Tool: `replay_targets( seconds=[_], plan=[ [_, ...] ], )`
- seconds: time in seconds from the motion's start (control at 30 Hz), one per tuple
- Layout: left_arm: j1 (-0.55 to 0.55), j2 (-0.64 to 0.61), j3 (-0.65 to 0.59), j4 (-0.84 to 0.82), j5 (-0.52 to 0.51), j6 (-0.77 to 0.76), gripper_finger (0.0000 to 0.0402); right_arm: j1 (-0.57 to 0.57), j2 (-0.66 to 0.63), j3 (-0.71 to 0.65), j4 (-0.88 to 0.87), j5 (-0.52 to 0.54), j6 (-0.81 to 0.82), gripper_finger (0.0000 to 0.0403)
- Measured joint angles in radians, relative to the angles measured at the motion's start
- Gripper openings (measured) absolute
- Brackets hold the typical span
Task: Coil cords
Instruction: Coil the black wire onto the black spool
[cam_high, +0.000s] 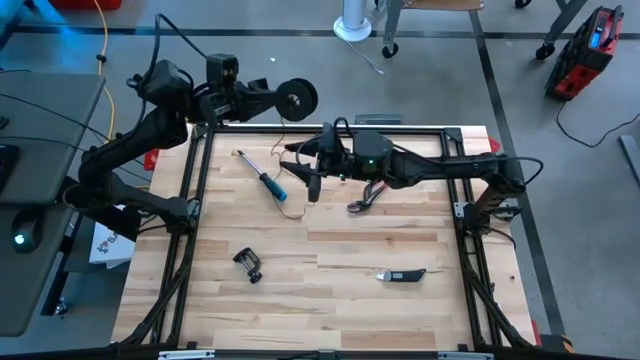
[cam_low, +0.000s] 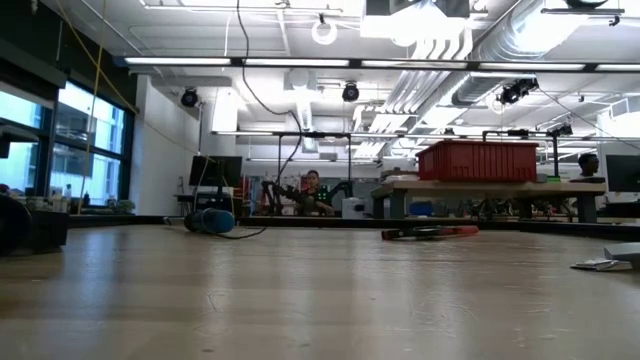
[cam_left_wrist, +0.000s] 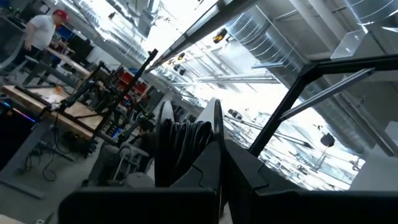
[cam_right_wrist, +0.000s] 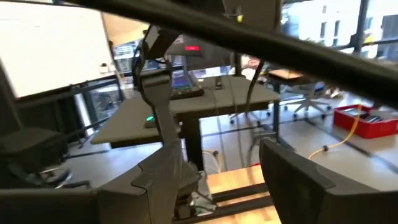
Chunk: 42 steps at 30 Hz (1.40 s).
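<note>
Left gripper (cam_high: 268, 97) was raised beyond the table's far edge, left of centre, its fingers clamped together on the small round black reel (cam_high: 297, 98). In the left wrist view the reel (cam_left_wrist: 186, 146) sat edge-on between the dark fingers (cam_left_wrist: 214, 155), with dark windings packed between its two flanges. A hair-thin cord (cam_high: 285, 125) dropped from the reel to the tabletop and trailed toward the screwdriver; its far end on the wood was too fine to follow.

Right gripper (cam_high: 305, 168) hung over the far-centre of the table (cam_high: 330, 300), pointing left, fingers (cam_right_wrist: 158, 180) spread apart with nothing seen between them. Whether it touched the cord could not be told.

On the wood: a blue-handled screwdriver (cam_high: 262, 176) lay just left of the right gripper, diagonal. Red-handled pliers (cam_high: 366, 198) lay under the right arm, right of the gripper. A small black clamp (cam_high: 248, 264) sat near-left, and a dark folding knife (cam_high: 402, 274) near-right, well apart from each other.

From the low view the screwdriver's blue handle (cam_low: 212, 220) and the pliers (cam_low: 430, 232) showed at the far side of the tabletop, with a red bin (cam_low: 478, 160) on a bench in the room behind.

A thick yellow cable (cam_high: 104, 75) ran along the floor off the table's far-left.
</note>
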<state>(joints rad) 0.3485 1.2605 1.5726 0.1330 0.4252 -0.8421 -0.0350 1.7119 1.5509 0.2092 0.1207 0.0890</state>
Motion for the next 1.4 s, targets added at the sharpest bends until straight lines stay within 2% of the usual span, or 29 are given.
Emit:
replay_targets(
  seconds=[0.13,0.5,0.63,0.8,0.9,1.03,1.2,1.4],
  plan=[
    [-0.009,0.009,0.0,0.003,0.007,-0.002,0.0,-0.001,0.01,0.0,0.005,0.043,-0.018,0.0209],
    [-0.01,0.012,0.0,0.005,0.01,0.007,0.0,0.0,0.012,0.0,0.001,0.044,-0.02,0.0202],
    [-0.01,0.012,0.0,0.005,0.01,0.008,0.0,0.0,0.012,0.0,-0.002,0.064,-0.04,0.0167],
    [-0.01,0.012,0.0,0.005,0.01,0.008,0.0,-0.001,0.012,0.0,0.022,0.077,-0.032,0.0083],
    [-0.01,0.012,0.0,0.005,0.01,0.008,0.0,-0.002,0.012,0.0,0.035,0.058,-0.011,0.0066],
    [-0.01,0.012,0.0,0.01,0.01,0.008,0.0,-0.002,0.012,0.0,0.045,0.005,0.008,0.0087],
    [-0.013,0.017,0.0,0.021,0.01,0.005,0.0,-0.002,0.012,0.0,0.045,0.01,-0.06,0.0127],
    [-0.016,0.021,0.0,0.031,0.01,0.006,0.0,-0.006,0.012,0.0,0.048,0.021,-0.063,0.0131]
  ],
)
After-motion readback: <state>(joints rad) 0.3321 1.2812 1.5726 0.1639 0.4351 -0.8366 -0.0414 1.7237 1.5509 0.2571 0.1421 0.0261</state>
